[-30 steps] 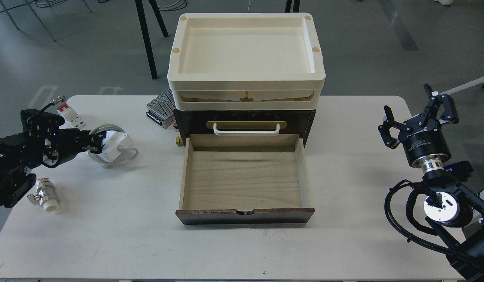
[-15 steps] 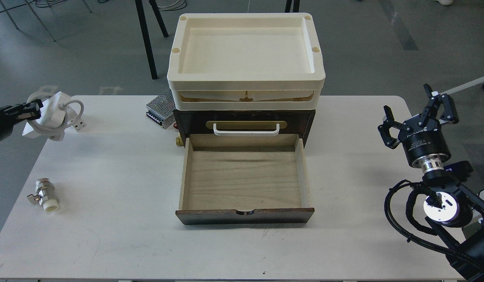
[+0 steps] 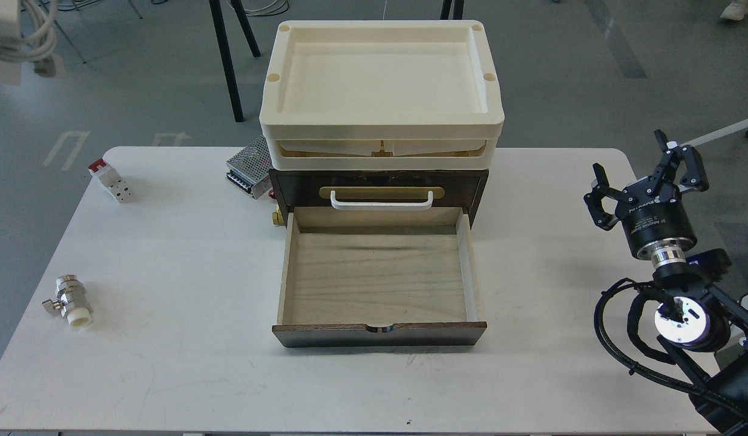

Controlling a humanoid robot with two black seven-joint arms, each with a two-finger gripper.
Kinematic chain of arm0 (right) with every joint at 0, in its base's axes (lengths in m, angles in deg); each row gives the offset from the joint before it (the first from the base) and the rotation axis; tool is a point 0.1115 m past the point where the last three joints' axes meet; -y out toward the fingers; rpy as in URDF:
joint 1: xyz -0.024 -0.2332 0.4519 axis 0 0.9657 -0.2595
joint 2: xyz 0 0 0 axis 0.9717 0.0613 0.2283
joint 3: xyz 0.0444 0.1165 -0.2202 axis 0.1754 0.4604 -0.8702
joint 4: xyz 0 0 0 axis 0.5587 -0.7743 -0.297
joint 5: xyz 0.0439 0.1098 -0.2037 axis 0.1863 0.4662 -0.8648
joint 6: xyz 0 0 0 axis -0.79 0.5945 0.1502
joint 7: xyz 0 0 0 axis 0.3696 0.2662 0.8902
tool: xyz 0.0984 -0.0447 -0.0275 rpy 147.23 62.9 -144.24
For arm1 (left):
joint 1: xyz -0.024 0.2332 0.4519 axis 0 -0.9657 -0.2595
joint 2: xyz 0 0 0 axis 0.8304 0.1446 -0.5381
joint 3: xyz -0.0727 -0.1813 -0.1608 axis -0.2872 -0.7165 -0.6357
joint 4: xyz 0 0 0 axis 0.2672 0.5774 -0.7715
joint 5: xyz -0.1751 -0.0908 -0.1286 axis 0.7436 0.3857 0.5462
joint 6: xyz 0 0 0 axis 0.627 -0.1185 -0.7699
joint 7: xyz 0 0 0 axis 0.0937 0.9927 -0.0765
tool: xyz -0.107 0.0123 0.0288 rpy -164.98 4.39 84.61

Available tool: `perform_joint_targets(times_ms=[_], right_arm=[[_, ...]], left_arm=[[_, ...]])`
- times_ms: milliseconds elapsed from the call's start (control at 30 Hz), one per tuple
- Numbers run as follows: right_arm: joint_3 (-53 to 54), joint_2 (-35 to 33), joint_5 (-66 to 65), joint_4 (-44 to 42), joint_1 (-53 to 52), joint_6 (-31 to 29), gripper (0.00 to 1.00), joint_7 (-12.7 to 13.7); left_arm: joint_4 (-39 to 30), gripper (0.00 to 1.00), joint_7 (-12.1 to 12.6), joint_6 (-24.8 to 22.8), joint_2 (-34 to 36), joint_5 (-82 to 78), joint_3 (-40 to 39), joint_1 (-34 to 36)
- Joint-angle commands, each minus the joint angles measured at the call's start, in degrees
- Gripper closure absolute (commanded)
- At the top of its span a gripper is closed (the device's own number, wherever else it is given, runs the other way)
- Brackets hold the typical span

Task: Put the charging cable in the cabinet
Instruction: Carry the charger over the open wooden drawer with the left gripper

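Note:
The charging cable, a white brick with a pale cord looped around it, hangs high at the top left corner of the head view, above the floor and beyond the table's left end. What holds it is out of view; my left gripper does not show. The dark brown cabinet stands at the table's middle back. Its lower drawer is pulled open, showing an empty pale wood interior. A white bar handle sits above it. My right gripper is open and empty, over the table's right edge.
Stacked cream trays rest on the cabinet. A perforated silver box lies to the left of the cabinet. A white-and-red block and a metal valve fitting lie on the white table at its left side.
The charging cable was lifted off the table by my left gripper and carried up and left; the gripper and arm have left the view. The right arm has not moved.

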Motion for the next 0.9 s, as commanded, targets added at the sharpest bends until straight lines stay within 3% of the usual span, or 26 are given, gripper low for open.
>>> perform_joint_targets(times_ms=[0, 233, 433, 667, 867], right_arm=[[0.0, 0.0, 0.0, 0.0, 0.0, 0.1, 0.01, 0.0], [-0.1, 0.0, 0.0, 0.0, 0.0, 0.1, 0.01, 0.0], [0.0, 0.0, 0.0, -0.3, 0.0, 0.1, 0.01, 0.0], [0.0, 0.0, 0.0, -0.3, 0.0, 0.1, 0.01, 0.0], [-0.1, 0.0, 0.0, -0.3, 0.0, 0.1, 0.01, 0.0]], left_arm=[[-6.7, 0.99, 0.0, -2.2, 2.6, 0.0, -2.7, 4.2], [-26.5, 0.99, 0.0, -2.2, 7.8, -0.1, -5.3, 9.7], [-40.5, 0.99, 0.0, -2.2, 7.9, -0.9, -5.0, 14.5], [-52.1, 0.99, 0.0, -2.2, 5.4, -5.2, -4.8, 14.4], [-57.3, 0.99, 0.0, -2.2, 0.4, -8.5, -2.3, 12.8]])
